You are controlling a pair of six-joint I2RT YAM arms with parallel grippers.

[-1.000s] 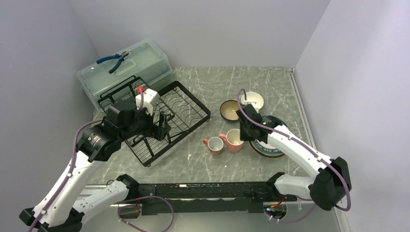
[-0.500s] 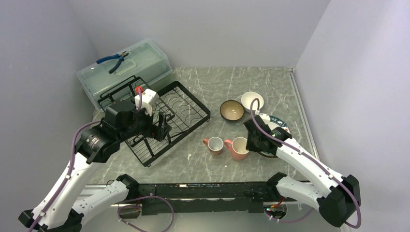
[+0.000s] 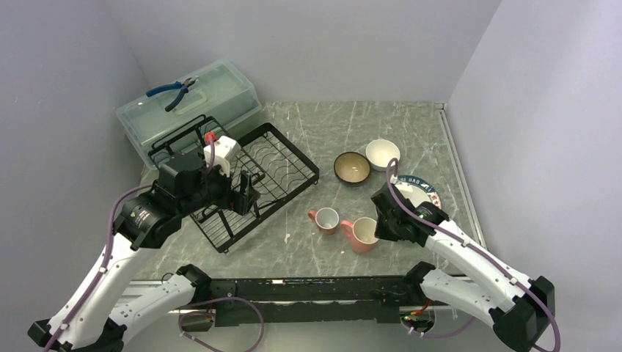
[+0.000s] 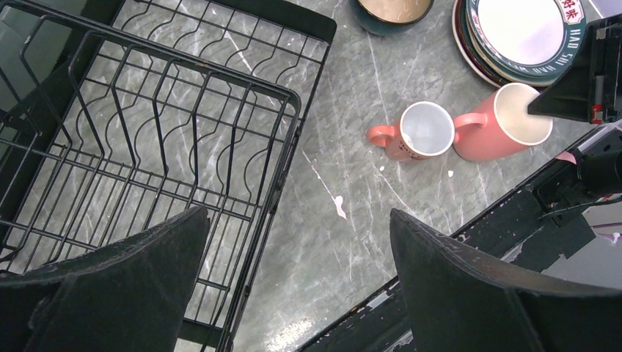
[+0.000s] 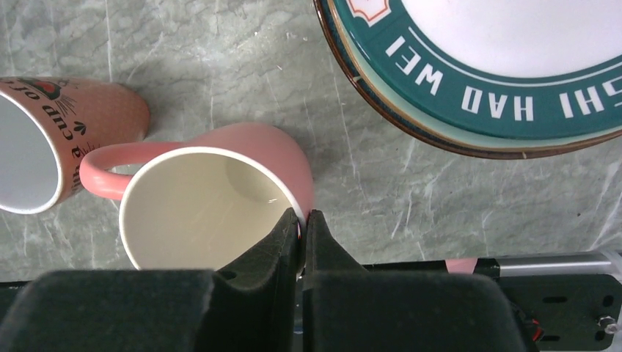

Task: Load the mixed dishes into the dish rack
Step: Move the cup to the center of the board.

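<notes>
My right gripper (image 3: 378,228) is shut on the rim of the larger pink mug (image 3: 360,235), one finger inside and one outside (image 5: 302,220). The mug (image 5: 205,205) is near the table's front edge, handle to the left. The smaller pink mug (image 3: 326,220) stands just left of it (image 5: 33,147). The stack of plates (image 3: 415,192), teal-lettered white one on top (image 5: 506,44), lies to the right. The black wire dish rack (image 3: 295,149) holds no dishes. My left gripper (image 3: 246,195) is open and empty above the rack's near right rim (image 4: 290,139).
A dark bowl (image 3: 351,168) and a white bowl (image 3: 383,153) sit behind the mugs. A translucent green lidded box (image 3: 213,95) with blue pliers (image 3: 172,92) on it stands behind the rack. Walls close in left, back and right. The arms' black base rail (image 3: 308,287) runs along the front.
My right gripper has drawn back toward the front edge with the larger pink mug in it. The left arm has hardly moved.
</notes>
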